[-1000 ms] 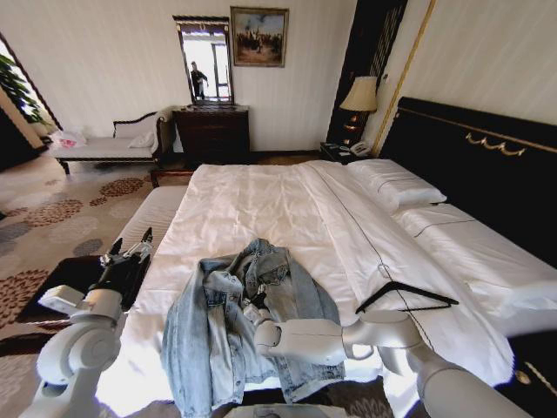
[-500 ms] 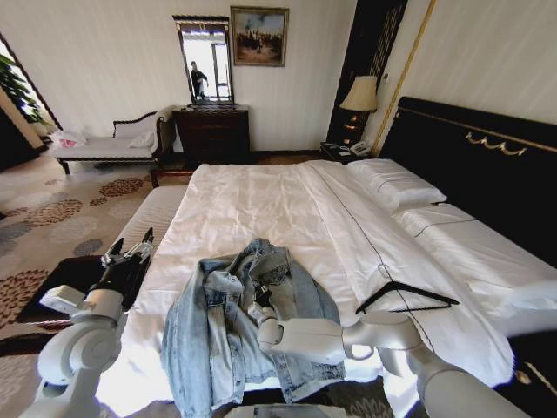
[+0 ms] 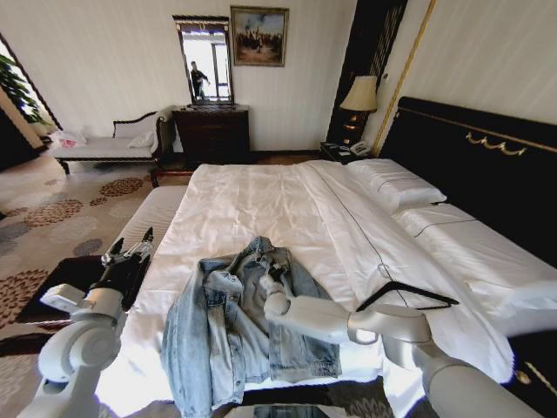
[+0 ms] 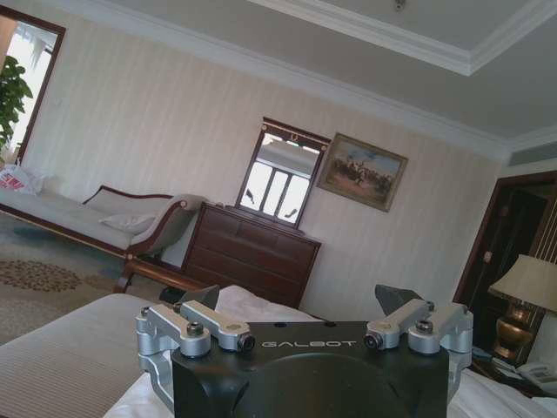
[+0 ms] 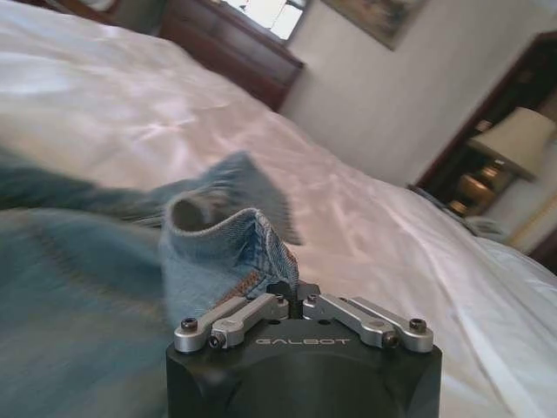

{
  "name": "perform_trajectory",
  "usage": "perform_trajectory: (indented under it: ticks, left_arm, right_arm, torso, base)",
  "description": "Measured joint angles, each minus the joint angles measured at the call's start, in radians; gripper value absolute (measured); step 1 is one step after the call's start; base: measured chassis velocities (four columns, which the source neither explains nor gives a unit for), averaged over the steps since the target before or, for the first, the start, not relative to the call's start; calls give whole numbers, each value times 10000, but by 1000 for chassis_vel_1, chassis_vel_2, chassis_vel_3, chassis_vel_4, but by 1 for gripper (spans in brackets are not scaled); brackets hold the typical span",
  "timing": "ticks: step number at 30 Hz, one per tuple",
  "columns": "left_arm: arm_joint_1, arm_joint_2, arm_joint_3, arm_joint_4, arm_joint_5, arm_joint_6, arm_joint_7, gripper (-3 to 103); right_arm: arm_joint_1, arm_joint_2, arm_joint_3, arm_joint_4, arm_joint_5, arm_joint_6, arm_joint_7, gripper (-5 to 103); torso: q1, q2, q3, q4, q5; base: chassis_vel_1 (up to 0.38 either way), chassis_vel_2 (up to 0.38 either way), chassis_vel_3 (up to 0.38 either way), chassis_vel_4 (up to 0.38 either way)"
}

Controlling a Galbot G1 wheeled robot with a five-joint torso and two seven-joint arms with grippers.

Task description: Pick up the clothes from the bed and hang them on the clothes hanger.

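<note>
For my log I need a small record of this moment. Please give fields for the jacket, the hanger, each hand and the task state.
jacket: light-blue washed denim jacket, crumpled on the white-sheeted wide bed near its foot
hanger: thin black triangular coat hanger, flat on the sheet beside the jacket, apart from it
right hand: right hand, shut on a fold of denim at the jacket's collar end
left hand: left hand, open, beside the bed's edge, holding nothing
task state: jacket not yet on hanger

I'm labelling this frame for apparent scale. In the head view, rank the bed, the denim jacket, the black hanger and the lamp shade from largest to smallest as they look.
1. The bed, by far the largest.
2. The denim jacket.
3. The black hanger.
4. The lamp shade.
The lamp stands much farther from the camera, so its small look says little of its true size.
</note>
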Motion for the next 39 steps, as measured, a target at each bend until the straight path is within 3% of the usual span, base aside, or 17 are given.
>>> perform_trajectory:
  ticks: [6,12,30,33,36,39]
  left_arm:
    - [-51,-1,152,31,37,22,-8,100]
    - [-37,14,192,67,58,41,-20,100]
    - [-46,-129,455,303,-24,177,-107,100]
    - [-52,-161,515,373,-214,296,-198,100]
    - [-68,-159,542,416,-384,413,-245,100]
    - [-144,-70,572,566,-834,704,-349,100]
  right_arm:
    - [-49,-215,782,-586,-384,139,-147,2]
    - [-379,-405,1279,-785,-758,-4,215,2]
    - [-841,-804,1584,-787,-1486,-233,965,2]
    - [-918,-1018,1619,-340,-1443,-29,834,18]
    - [-964,-1409,1619,297,-1260,-9,817,24]
    - [-1043,-2575,1553,1972,-801,-66,855,40]
  torso:
    - [0,0,0,-1,0]
    - [0,0,0,0,1]
    - [-1,0,-1,0,-1]
    - [-1,0,-1,2,0]
    - [-1,-1,-1,3,3]
    - [-2,0,-2,-2,-2]
  base:
    - [0,0,0,0]
    - [0,0,0,0]
    - [0,0,0,0]
    - [0,0,0,0]
    - [0,0,0,0]
    - [0,0,0,0]
